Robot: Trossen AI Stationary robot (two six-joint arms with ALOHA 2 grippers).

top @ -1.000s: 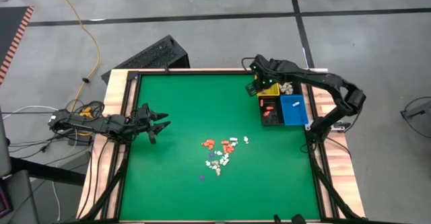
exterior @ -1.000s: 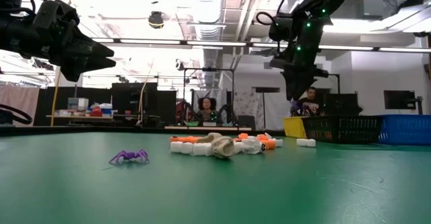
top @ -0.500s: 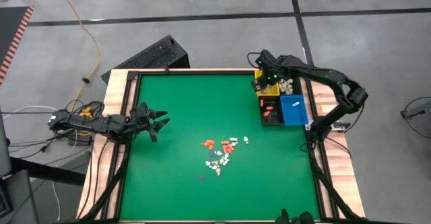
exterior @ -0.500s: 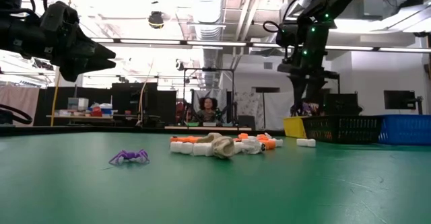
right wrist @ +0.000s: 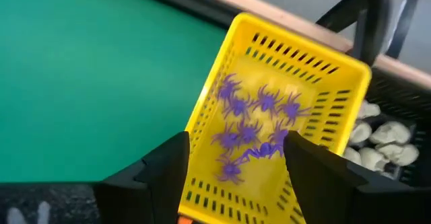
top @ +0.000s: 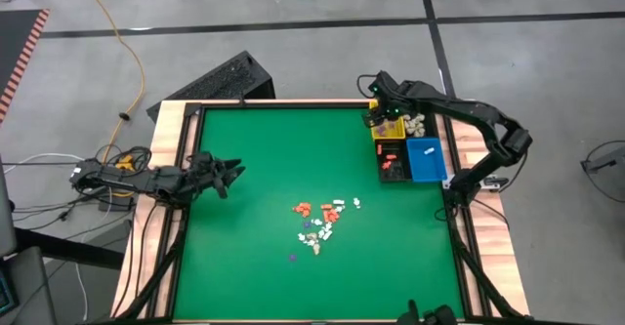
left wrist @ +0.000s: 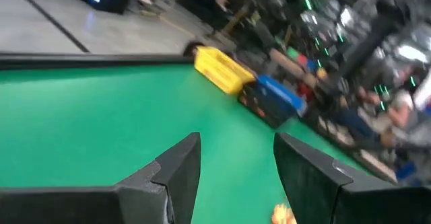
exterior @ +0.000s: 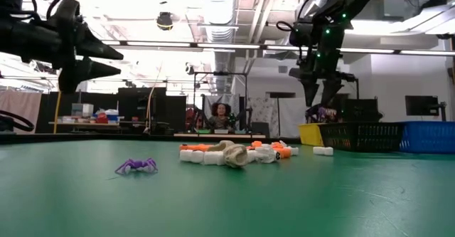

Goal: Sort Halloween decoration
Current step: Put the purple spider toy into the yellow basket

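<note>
The Halloween decoration lies as a small pile [top: 320,220] of cream-white and orange-red trinkets mid-table, shown also in the low view [exterior: 234,153]. A purple spider [exterior: 135,166] rests apart on the felt nearer the front. More purple spiders [right wrist: 256,126] lie inside the yellow bin [right wrist: 202,126]. My right gripper [right wrist: 239,177] hangs open above that bin at the far right [top: 383,120], tipped downward, with nothing between its fingers. My left gripper [top: 229,174] hovers open and level over the table's left side, pointing toward the bins [left wrist: 236,170].
Next to the yellow bin [top: 391,130] stand a black bin [top: 392,161] with orange-red pieces, a blue bin [top: 425,159], and a dark bin with white skulls [right wrist: 377,143]. A wooden rim [top: 166,140] frames the green felt. A person sits in the room beyond [exterior: 222,112].
My right gripper has opened its fingers while staying above the yellow bin. My left gripper has rolled about its own pointing line without leaving its place; its two fingers now show one above the other in the low view.
</note>
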